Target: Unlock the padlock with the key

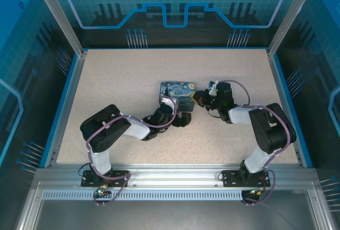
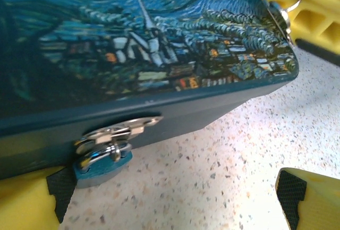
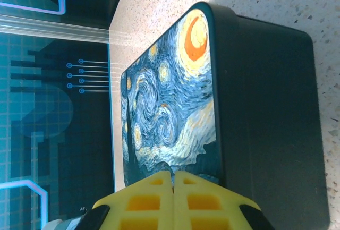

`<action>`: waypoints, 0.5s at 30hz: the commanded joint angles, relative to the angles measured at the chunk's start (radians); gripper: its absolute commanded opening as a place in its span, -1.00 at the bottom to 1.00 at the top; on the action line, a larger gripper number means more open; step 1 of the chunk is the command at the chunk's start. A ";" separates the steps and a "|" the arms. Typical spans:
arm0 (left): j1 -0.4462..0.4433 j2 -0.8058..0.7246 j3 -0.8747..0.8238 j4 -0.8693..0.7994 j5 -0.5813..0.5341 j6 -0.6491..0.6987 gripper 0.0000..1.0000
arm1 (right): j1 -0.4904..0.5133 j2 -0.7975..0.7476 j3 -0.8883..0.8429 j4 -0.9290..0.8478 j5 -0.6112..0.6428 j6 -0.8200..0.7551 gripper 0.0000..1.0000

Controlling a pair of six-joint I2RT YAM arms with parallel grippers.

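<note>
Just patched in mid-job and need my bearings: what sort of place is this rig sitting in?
Probably a purpose-built robot cell, not a home or workshop: a speckled tabletop fenced by aluminium frame posts, blue circuit-pattern wall panels, and a mounting rail along the near edge.

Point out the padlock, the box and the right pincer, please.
padlock [image 2: 103,167]: left wrist view, on its blue body.
box [image 2: 159,44]: left wrist view, on the painted lid.
right pincer [image 3: 174,178]: right wrist view, between the shut yellow fingertips.
</note>
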 commanded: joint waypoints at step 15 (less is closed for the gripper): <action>0.027 0.077 0.006 0.190 0.137 -0.204 0.98 | 0.003 0.060 0.035 0.038 -0.014 0.010 -1.00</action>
